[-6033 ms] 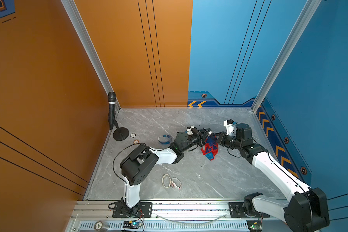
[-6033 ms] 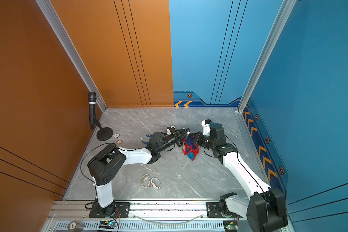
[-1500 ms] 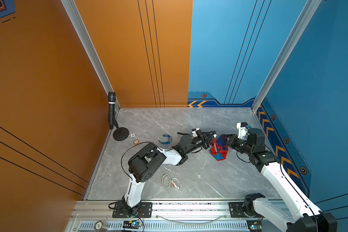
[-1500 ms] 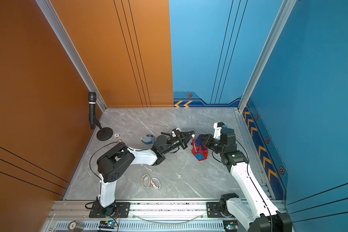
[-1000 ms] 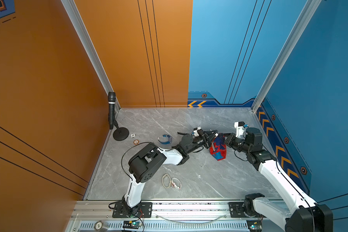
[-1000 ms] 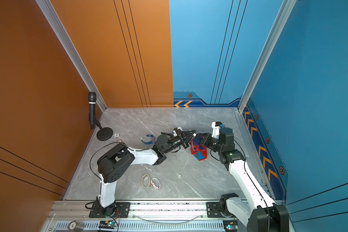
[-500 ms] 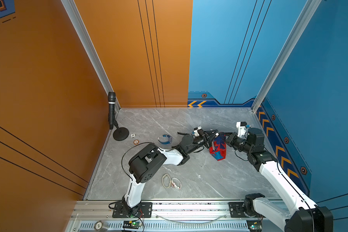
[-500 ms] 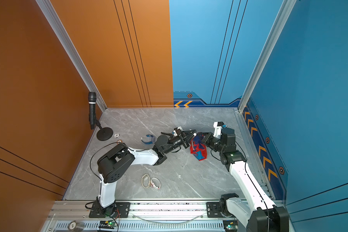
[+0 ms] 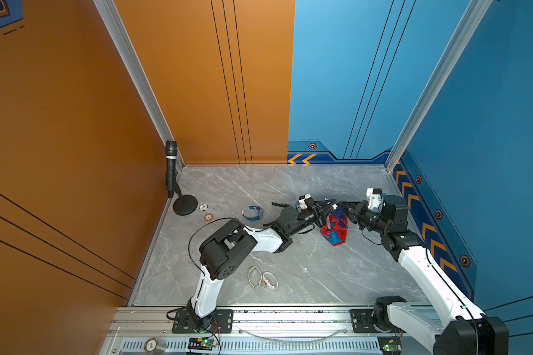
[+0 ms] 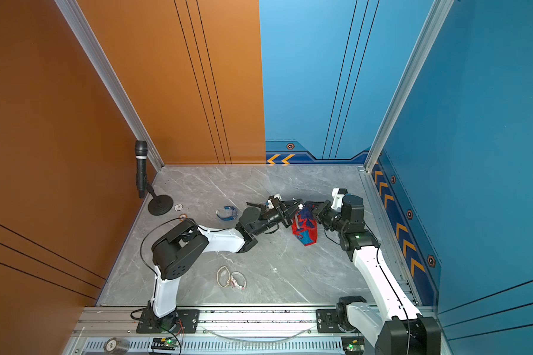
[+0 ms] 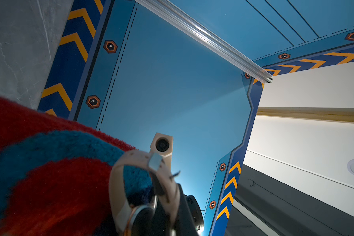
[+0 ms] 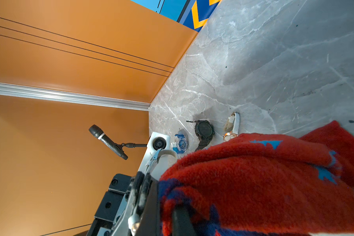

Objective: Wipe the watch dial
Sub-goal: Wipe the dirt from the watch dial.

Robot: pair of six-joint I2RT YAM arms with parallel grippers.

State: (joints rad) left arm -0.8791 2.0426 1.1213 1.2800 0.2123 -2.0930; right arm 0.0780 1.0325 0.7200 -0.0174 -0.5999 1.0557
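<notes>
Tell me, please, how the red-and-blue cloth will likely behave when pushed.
Probably floppy: the cloth droops in folds from the right pincer. Its fuzzy pile likely grips rather than slips. It should bunch, not slide, when pushed.

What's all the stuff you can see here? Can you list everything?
mic: 1, black, back left corner
discs: 2, white and orange, by the mic's base
blue watch: 1, blue, on the table
black watch: 1, black, on the table by the blue watch
white watch: 1, white, on the table near the black watch
pale bands: two loops, cream, front of the table
table: 1, grey marble, under everything
held watch: 1, pale pink strap, gripped above the table's middle
cloth: 1, red and blue, gripped beside the held watch
left gripper: 1, black, shut on the held watch
right gripper: 1, black, shut on the cloth
</notes>
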